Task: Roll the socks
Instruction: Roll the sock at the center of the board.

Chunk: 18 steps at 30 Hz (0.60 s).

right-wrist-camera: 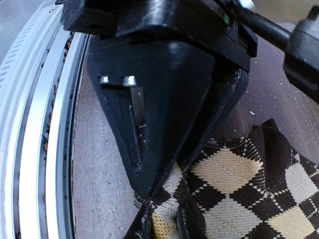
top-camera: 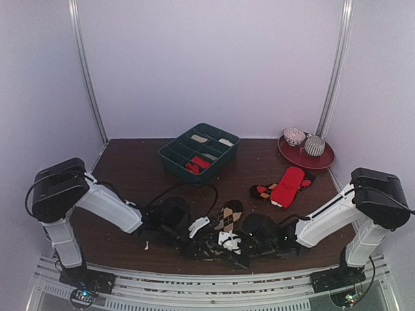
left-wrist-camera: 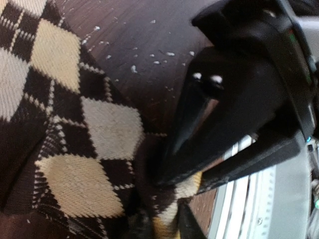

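Observation:
The brown socks with tan argyle diamonds [top-camera: 228, 217] lie near the table's front edge, the near end bunched between the two arms. In the left wrist view the argyle knit [left-wrist-camera: 75, 149] fills the left side, and my left gripper [left-wrist-camera: 167, 226] is shut on a fold of its edge. My right gripper [right-wrist-camera: 164, 224] pinches the same bunched end from the other side, knit [right-wrist-camera: 239, 199] spreading to its right. Each wrist view shows the other gripper's black body close above. From above, the left gripper [top-camera: 209, 242] and right gripper [top-camera: 235, 246] meet tip to tip.
A red sock [top-camera: 287, 186] lies across a dark red-marked one right of centre. A green divided tray [top-camera: 170, 155] holding rolled socks stands at the back, a red plate [top-camera: 322, 160] with two patterned dishes at the back right. The metal rail [right-wrist-camera: 45, 149] runs just beside both grippers.

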### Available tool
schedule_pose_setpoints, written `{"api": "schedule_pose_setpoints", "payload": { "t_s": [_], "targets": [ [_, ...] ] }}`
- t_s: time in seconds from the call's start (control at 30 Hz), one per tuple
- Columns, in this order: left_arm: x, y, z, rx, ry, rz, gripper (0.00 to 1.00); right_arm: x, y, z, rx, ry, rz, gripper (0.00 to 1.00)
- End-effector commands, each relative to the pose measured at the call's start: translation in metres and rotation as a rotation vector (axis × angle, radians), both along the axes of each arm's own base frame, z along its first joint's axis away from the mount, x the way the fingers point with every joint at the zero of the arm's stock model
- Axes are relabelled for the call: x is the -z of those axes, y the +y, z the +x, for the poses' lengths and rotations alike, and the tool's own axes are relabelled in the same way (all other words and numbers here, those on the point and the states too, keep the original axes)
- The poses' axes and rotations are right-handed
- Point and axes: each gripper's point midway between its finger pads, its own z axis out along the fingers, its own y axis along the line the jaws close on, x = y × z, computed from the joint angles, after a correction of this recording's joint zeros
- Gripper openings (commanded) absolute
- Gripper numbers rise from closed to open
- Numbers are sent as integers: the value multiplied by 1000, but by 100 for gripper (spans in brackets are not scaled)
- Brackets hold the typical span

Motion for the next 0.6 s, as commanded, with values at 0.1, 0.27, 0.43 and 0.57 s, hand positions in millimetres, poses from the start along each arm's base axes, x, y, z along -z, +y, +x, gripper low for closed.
{"api": "schedule_pose_setpoints", "payload": {
  "t_s": [0.1,0.27,0.43,0.57],
  "targets": [
    [-11,34,27,-78,-254,152,58,36,-28,-20,126,387,-98,14],
    [-90,24,37,-66,-531,-126,66,52,-52,-31,234,732,-115,14],
    [-97,20,20,14,-633,-276,70,65,-70,-36,377,1023,-88,14],
    [-72,2,1,116,-596,-254,74,80,-79,-38,431,1086,-125,14]
  ]
}}
